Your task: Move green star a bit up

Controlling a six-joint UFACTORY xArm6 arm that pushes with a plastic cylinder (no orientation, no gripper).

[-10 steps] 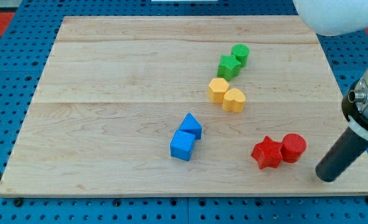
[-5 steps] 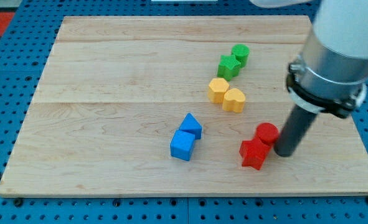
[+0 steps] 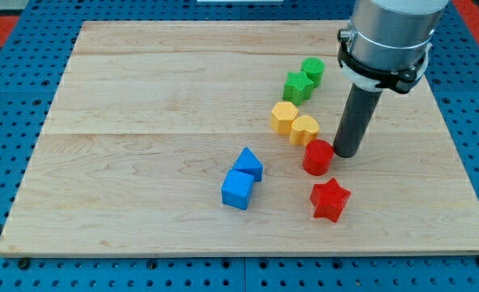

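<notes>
The green star [image 3: 297, 86] sits on the wooden board [image 3: 142, 122] at the upper middle right, touching a green cylinder [image 3: 313, 70] just above and to its right. My tip [image 3: 346, 152] is below and to the right of the green star, well apart from it. It stands against the right side of a red cylinder [image 3: 318, 156]. The arm's grey body hangs over the board's top right.
A yellow hexagon [image 3: 284, 117] and a yellow heart [image 3: 305, 130] lie just below the green star, left of my rod. A red star [image 3: 329, 199] lies below the red cylinder. A blue triangular block [image 3: 249, 163] and a blue cube [image 3: 238, 190] sit at lower centre.
My tip swept from the board's lower right edge up and to the left. It pushed the red cylinder up-left, away from the red star, which shifted slightly left and down. The green blocks have not moved.
</notes>
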